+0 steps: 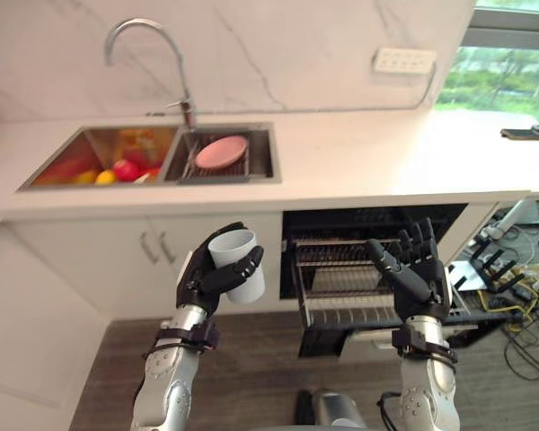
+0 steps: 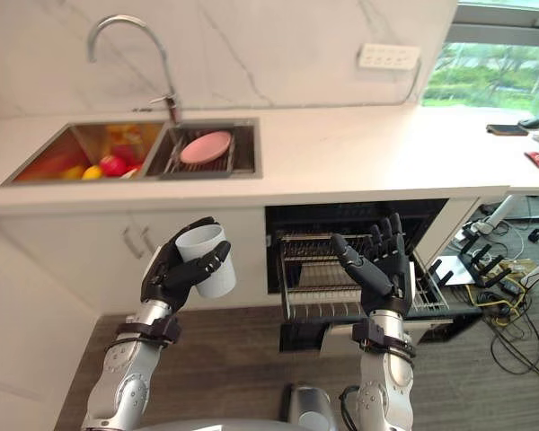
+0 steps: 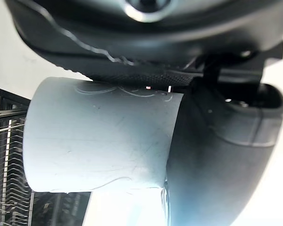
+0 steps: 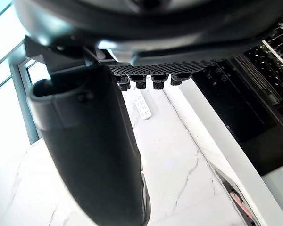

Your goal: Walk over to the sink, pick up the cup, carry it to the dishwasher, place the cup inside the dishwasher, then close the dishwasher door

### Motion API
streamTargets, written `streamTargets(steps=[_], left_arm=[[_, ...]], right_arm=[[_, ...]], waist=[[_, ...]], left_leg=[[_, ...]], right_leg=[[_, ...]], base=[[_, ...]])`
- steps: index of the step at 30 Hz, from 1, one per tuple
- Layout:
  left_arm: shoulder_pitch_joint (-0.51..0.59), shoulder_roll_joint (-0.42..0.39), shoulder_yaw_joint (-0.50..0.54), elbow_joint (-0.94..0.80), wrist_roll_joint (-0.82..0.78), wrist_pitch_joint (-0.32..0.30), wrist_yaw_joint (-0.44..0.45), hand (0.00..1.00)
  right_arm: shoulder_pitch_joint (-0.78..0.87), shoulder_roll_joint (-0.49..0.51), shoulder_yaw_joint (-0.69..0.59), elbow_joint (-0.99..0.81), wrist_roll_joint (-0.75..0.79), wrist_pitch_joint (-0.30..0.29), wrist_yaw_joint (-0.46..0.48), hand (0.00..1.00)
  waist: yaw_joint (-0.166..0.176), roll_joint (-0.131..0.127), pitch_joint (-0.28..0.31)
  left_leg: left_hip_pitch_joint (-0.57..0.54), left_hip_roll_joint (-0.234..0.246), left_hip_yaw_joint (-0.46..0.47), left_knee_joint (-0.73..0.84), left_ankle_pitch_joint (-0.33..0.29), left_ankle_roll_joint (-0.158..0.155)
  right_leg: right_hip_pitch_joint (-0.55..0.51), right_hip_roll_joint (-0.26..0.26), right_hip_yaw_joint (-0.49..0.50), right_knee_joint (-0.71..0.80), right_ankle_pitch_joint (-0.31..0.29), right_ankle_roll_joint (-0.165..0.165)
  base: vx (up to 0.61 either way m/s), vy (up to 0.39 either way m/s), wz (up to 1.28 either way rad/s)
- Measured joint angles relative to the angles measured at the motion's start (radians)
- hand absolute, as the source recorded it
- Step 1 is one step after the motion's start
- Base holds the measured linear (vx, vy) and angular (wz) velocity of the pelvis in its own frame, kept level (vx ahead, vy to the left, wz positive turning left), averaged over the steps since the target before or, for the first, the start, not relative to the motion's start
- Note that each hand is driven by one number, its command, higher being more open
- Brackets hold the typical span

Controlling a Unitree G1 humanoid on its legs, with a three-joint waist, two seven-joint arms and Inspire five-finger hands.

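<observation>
My left hand (image 1: 205,280) is shut on a white cup (image 1: 237,262), holding it upright in front of the white cabinet doors, below the sink (image 1: 153,154). Close up, the cup (image 3: 99,136) lies against the palm with the thumb (image 3: 217,155) wrapped round it. To its right the dishwasher (image 1: 377,269) stands open, with its wire rack (image 1: 341,287) pulled out over the lowered door. My right hand (image 1: 420,274) is raised in front of that rack, open, fingers straight and holding nothing.
The sink's left basin holds fruit (image 1: 117,171); a pink plate (image 1: 221,151) lies on a rack in the right basin, under the curved tap (image 1: 153,54). White counter (image 1: 386,153) runs rightward. Cables and a power strip (image 1: 512,269) lie on the floor at right.
</observation>
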Motion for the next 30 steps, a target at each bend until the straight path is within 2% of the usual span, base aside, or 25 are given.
streamTargets(steps=[1, 3, 5, 7, 8, 9, 10, 11, 12, 13, 14, 15, 17, 20, 22, 25, 30], left_arm=[[-0.018, 0.002, 0.0, 0.009, 0.008, 0.0, 0.012, 0.0], [-0.071, 0.008, -0.012, 0.051, 0.019, 0.002, 0.024, 0.0], [-0.095, 0.004, -0.03, 0.073, 0.02, 0.002, 0.04, 0.0], [-0.095, 0.0, -0.058, 0.073, 0.021, -0.005, 0.051, 0.0], [-0.095, -0.001, -0.066, 0.073, 0.022, -0.01, 0.06, 0.0], [-0.094, -0.002, -0.071, 0.076, 0.022, -0.012, 0.072, 0.0], [-0.092, -0.002, -0.072, 0.089, 0.022, -0.017, 0.084, 0.0], [-0.09, -0.003, -0.069, 0.095, 0.022, -0.019, 0.09, 0.0], [-0.085, -0.003, -0.068, 0.1, 0.022, -0.022, 0.103, 0.0], [-0.075, -0.01, -0.062, 0.1, 0.022, -0.023, 0.116, 0.0], [-0.075, -0.014, -0.063, 0.1, 0.022, -0.023, 0.121, 0.0], [-0.076, -0.023, -0.063, 0.099, 0.022, -0.024, 0.123, 0.0], [-0.071, -0.038, -0.05, 0.097, 0.022, -0.024, 0.127, 0.0], [-0.07, -0.056, -0.051, 0.078, 0.022, -0.024, 0.121, 0.0], [-0.068, -0.057, -0.047, 0.076, 0.022, -0.024, 0.127, 0.0], [-0.062, -0.052, -0.034, 0.054, 0.023, -0.033, 0.161, 0.0], [-0.08, -0.051, -0.013, 0.054, 0.023, -0.067, 0.191, 0.0]], right_arm=[[-0.02, -0.005, 0.003, 0.001, 0.0, 0.007, 0.0, 1.0], [-0.03, 0.001, 0.003, 0.008, -0.01, 0.013, -0.007, 1.0], [-0.019, 0.002, 0.0, 0.009, -0.016, 0.017, -0.011, 1.0], [-0.01, -0.002, 0.0, 0.008, -0.024, 0.016, -0.01, 1.0], [-0.01, -0.003, 0.0, 0.008, -0.026, 0.016, -0.01, 1.0], [-0.008, -0.001, 0.001, 0.008, -0.026, 0.016, -0.005, 1.0], [-0.002, 0.003, 0.005, 0.008, -0.026, 0.016, 0.005, 1.0], [-0.002, 0.005, 0.008, 0.008, -0.026, 0.015, 0.011, 1.0], [-0.003, 0.006, 0.012, 0.007, -0.026, 0.015, 0.023, 1.0], [-0.003, 0.005, 0.022, 0.006, -0.027, 0.014, 0.037, 1.0], [-0.002, 0.002, 0.024, 0.006, -0.027, 0.014, 0.038, 1.0], [-0.002, -0.002, 0.025, 0.005, -0.028, 0.017, 0.037, 1.0], [-0.002, 0.007, 0.041, 0.0, -0.031, 0.03, 0.035, 1.0], [-0.003, 0.012, 0.082, -0.002, -0.063, 0.042, 0.035, 1.0], [-0.008, 0.015, 0.122, -0.002, -0.07, 0.048, 0.036, 1.0], [-0.016, 0.038, 0.163, -0.002, -0.094, 0.048, 0.04, 1.0], [-0.013, 0.039, 0.128, -0.004, -0.092, 0.049, 0.035, 1.0]], waist=[[-0.003, 0.002, 0.0], [-0.018, 0.003, 0.003], [-0.036, 0.007, 0.011], [-0.028, 0.014, 0.011], [-0.027, 0.014, 0.011], [-0.029, 0.016, 0.012], [-0.028, 0.017, 0.012], [-0.027, 0.018, 0.011], [-0.023, 0.02, 0.01], [-0.018, 0.031, 0.003], [-0.018, 0.038, -0.001], [-0.018, 0.06, -0.011], [-0.01, 0.067, -0.019], [-0.004, 0.071, -0.02], [0.002, 0.072, -0.021], [0.002, 0.074, -0.023], [-0.005, 0.077, -0.025]], left_leg=[[0.002, -0.005, 0.004, 0.017, -0.003, 0.0], [-0.034, 0.001, 0.028, 0.117, -0.004, -0.003], [-0.092, 0.029, 0.076, 0.326, 0.02, -0.042], [-0.214, 0.08, 0.075, 0.687, 0.137, -0.217], [-0.254, 0.093, 0.085, 0.766, 0.137, -0.217], [-0.31, 0.143, 0.13, 0.86, 0.132, -0.211], [-0.334, 0.194, 0.178, 0.866, 0.11, -0.181], [-0.34, 0.207, 0.19, 0.846, 0.096, -0.166], [-0.345, 0.207, 0.187, 0.785, 0.071, -0.15], [-0.339, 0.184, 0.155, 0.616, 0.063, -0.137], [-0.334, 0.171, 0.134, 0.534, 0.068, -0.131], [-0.323, 0.145, 0.084, 0.349, 0.133, -0.106], [-0.246, 0.096, 0.005, 0.173, 0.145, -0.096], [-0.205, 0.067, -0.039, 0.057, 0.147, -0.093], [-0.193, 0.062, -0.037, 0.036, 0.148, -0.09], [-0.187, 0.069, -0.013, 0.003, 0.149, -0.08], [-0.182, 0.082, 0.032, -0.069, 0.127, -0.04]], right_leg=[[0.005, 0.007, -0.012, -0.005, -0.055, -0.035], [0.016, 0.016, -0.007, -0.018, -0.088, -0.022], [0.08, 0.029, -0.004, -0.05, -0.11, -0.007], [0.165, 0.045, 0.028, -0.099, -0.12, 0.002], [0.179, 0.048, 0.041, -0.114, -0.118, 0.006], [0.214, 0.058, 0.059, -0.156, -0.107, 0.017], [0.25, 0.07, 0.078, -0.2, -0.092, 0.025], [0.261, 0.073, 0.091, -0.218, -0.085, 0.028], [0.266, 0.074, 0.115, -0.236, -0.076, 0.036], [0.265, 0.074, 0.156, -0.247, -0.064, 0.05], [0.26, 0.075, 0.166, -0.248, -0.061, 0.055], [0.245, 0.081, 0.183, -0.238, -0.056, 0.063], [0.228, 0.077, 0.228, -0.258, -0.041, 0.098], [0.207, 0.077, 0.255, -0.296, -0.009, 0.126], [0.205, 0.082, 0.283, -0.322, 0.014, 0.131], [0.203, 0.111, 0.34, -0.418, 0.084, 0.125], [0.203, 0.148, 0.397, -0.568, 0.202, 0.132]], base=[[0.41, -0.095, -0.97], [0.37, -0.084, -0.39], [0.34, -0.028, -0.16], [0.29, 0.043, -0.44], [0.22, 0.063, -0.47], [0.19, 0.054, -0.5], [0.18, 0.05, -0.52], [0.17, 0.077, -0.6], [0.14, 0.112, -0.81], [0.14, 0.136, -0.78], [0.13, 0.168, -0.7], [0.1, 0.163, -0.45], [0.1, 0.208, -0.44], [0.0, 0.178, -0.23], [-0.06, 0.117, -0.46], [-0.08, 0.064, -0.59], [-0.11, 0.053, -0.43]])
